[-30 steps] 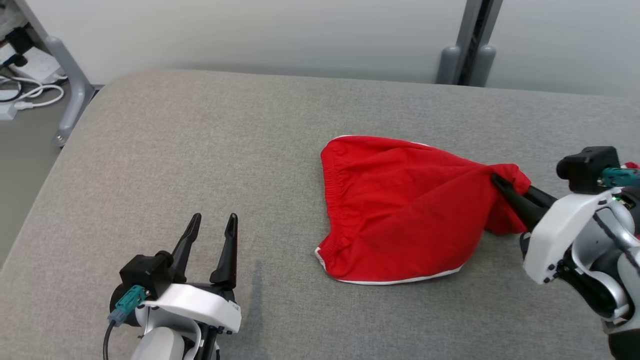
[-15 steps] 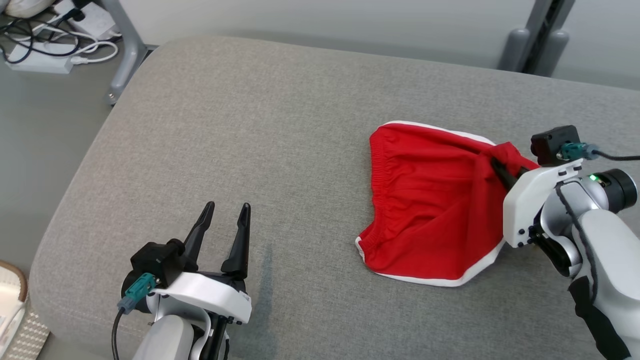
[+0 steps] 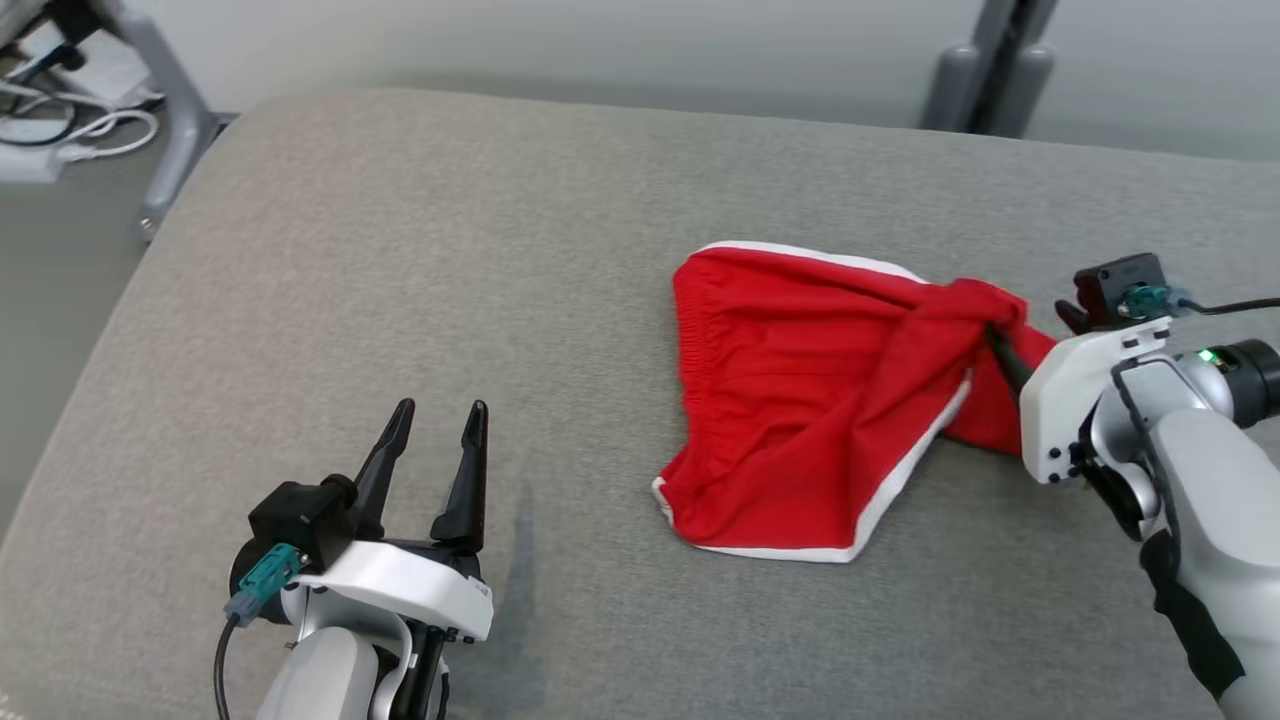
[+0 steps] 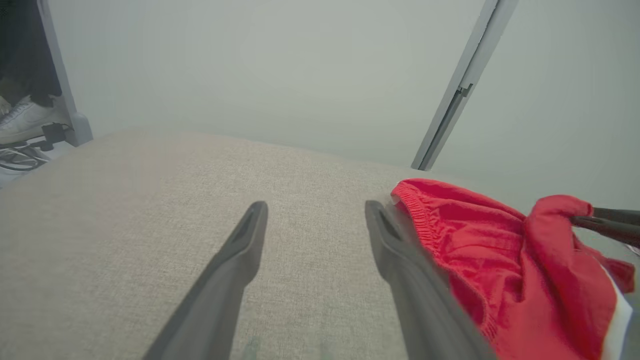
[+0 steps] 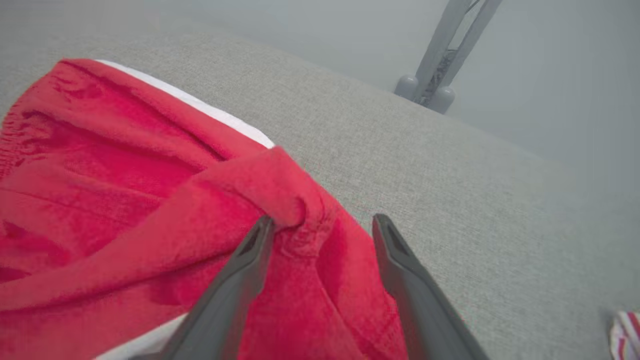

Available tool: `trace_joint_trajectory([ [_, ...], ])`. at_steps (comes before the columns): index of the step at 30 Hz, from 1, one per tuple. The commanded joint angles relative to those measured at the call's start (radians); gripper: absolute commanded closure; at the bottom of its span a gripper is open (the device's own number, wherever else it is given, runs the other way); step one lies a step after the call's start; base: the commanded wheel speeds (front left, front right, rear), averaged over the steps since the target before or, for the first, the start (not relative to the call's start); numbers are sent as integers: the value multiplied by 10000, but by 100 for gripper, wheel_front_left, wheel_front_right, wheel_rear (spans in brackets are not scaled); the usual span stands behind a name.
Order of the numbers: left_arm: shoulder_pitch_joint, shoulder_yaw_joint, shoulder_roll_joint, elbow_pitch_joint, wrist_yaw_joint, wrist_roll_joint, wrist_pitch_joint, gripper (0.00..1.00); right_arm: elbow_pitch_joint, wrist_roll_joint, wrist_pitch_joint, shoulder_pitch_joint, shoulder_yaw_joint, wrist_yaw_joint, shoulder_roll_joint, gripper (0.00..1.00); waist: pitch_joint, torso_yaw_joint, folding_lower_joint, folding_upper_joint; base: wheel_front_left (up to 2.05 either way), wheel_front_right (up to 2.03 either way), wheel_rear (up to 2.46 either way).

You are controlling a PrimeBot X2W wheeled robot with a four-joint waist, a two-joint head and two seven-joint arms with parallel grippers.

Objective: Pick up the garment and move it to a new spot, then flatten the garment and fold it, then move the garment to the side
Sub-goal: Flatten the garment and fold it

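My right claw (image 5: 323, 219) stands open astride a bunched fold of the red garment (image 3: 800, 400), which lies right of centre on the grey table (image 3: 400, 250). If I pull back, a finger could snag that fold.

In your head view the garment (image 3: 800, 400) hides only a small part of the right gripper (image 3: 1025, 330), whose arm runs off the right and bottom edges. Your left wrist view cuts the garment off at the right and bottom, and that arm's own finger (image 4: 410, 280) covers part of the waistband. Your right wrist view crops the garment at the left and bottom. A striped scrap (image 5: 625, 330) in the lower right corner is cut too short to identify.
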Motion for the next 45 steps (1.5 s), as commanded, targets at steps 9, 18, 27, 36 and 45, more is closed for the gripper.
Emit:
trace_joint_trajectory([
  [9, 95, 110, 43, -54, -20, 152, -13, 0, -1648, 718, -822, 1031, -795, -8, -299, 0, -417, -1356, 0, 0, 0, 0, 0],
  [18, 391, -176, 37, 128, 32, -34, -13, 0, -4410, 971, -1696, 3480, -2215, -6, 87, 0, -514, -1753, 0, 0, 0, 0, 0],
  [27, 446, -1429, 46, 1158, -15, -479, 259, 0, -5960, 424, -1563, 4749, -2771, -6, 851, 0, -428, -2034, 0, 0, 0, 0, 0],
  [36, -83, -1895, 37, 1891, 89, -1265, 660, 0, -6395, 177, -1328, 4785, -2860, -6, 1003, 0, -259, -2336, 0, 0, 0, 0, 0],
  [45, -810, -1862, 120, 2489, 352, -1677, 479, 100, -6537, 10, -1345, 4842, -2913, -6, 1077, 0, -179, -2426, 0, 0, 0, 0, 0],
])
